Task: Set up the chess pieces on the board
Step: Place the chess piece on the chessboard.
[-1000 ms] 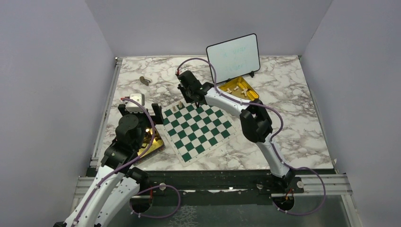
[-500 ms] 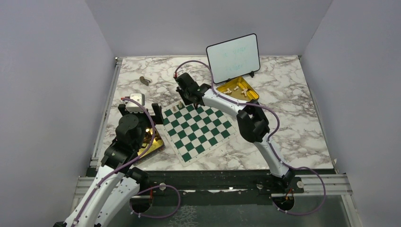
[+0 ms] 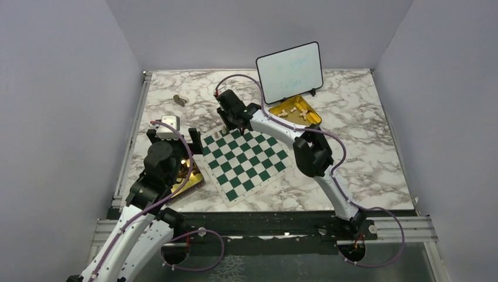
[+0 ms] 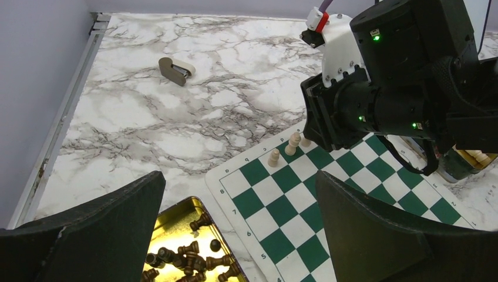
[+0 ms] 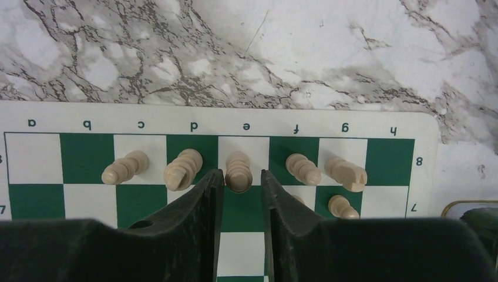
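"Where was the right claw [image 5: 241, 176]?"

"Low over the far row of the board [image 5: 390, 160], with one finger on either side of the pale piece on e8 [image 5: 238, 170]. The jaws were slightly parted (a sliver of gap showed on the f side), so the piece stood between the tips, flanked rather than squeezed."

"And the other chess pieces?"

"Pale ones stood along the same row on c8 [image 5: 124, 167], d8 [image 5: 183, 169], f8 [image 5: 303, 169] and g8 [image 5: 346, 173], and a smaller one stood on g7 [image 5: 340, 205], right beside the right finger. Something on f7 was mostly hidden by that finger."

"The left claw [image 4: 238, 194]?"

"It was spread wide and holding nothing. It hung by the board's far left corner above a gold tin [image 4: 176, 226] of dark pieces [image 4: 191, 255], well apart from the pale row."
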Controlling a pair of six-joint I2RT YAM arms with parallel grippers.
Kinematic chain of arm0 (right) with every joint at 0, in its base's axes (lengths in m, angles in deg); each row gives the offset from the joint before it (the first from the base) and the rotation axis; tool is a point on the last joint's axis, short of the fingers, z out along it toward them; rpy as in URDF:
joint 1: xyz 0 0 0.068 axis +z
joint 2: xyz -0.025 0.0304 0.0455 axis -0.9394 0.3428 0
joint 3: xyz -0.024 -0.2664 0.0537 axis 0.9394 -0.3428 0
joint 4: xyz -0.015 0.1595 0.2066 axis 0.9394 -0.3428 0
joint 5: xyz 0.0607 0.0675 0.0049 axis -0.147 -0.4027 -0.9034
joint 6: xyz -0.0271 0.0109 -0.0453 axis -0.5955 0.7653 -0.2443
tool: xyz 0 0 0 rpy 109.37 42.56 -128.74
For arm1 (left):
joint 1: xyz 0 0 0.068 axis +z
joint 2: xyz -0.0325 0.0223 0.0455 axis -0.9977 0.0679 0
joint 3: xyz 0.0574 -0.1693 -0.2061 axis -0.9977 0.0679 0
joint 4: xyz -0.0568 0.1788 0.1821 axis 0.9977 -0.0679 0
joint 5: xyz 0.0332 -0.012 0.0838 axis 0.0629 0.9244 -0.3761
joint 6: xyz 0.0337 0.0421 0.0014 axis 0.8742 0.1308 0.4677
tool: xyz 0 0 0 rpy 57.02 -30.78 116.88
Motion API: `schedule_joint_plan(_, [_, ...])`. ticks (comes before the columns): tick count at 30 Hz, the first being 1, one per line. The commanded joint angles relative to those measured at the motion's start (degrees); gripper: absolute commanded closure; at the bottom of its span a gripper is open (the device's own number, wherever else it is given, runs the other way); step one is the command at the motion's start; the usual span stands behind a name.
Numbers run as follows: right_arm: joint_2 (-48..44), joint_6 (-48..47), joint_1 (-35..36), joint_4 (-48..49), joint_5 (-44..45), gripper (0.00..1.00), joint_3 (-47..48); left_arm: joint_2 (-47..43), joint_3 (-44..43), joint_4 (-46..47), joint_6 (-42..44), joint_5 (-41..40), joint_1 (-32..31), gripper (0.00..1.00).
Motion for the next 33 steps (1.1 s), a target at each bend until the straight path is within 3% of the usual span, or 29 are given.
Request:
schedule_joint_plan(1, [0.7,-0.4,0.5,-1.4,1.4,0.64,3.2,-0.2,-0.1,0.4,0.6,-0.3,0.2,0.01])
schedule_joint_plan(10, [-5.9,0.4,0.5,-0.7,3.6,0.62,1.8,-0.1,-0.1,0.7,0.6,0.3,0.4,0.01])
schedule_joint_plan(19, [-19.8,0.7,-0.5,2.3,8.8,0.62,-10.9,0.4,0.5,1.6,0.0,3.1,0.4,0.01])
schedule_joint_plan(28, [-31.3,3.3,-9.8,4.6,8.6,0.63,-26.3,8.8,-1.6,1.2,-1.7,10.1,0.4,0.01])
schedule_joint_plan(33, [-35.1,0.2,-16.2,7.6,6.4,0.65,-34.7,15.0,-5.0,-0.2,0.1,13.1,0.4,0.01])
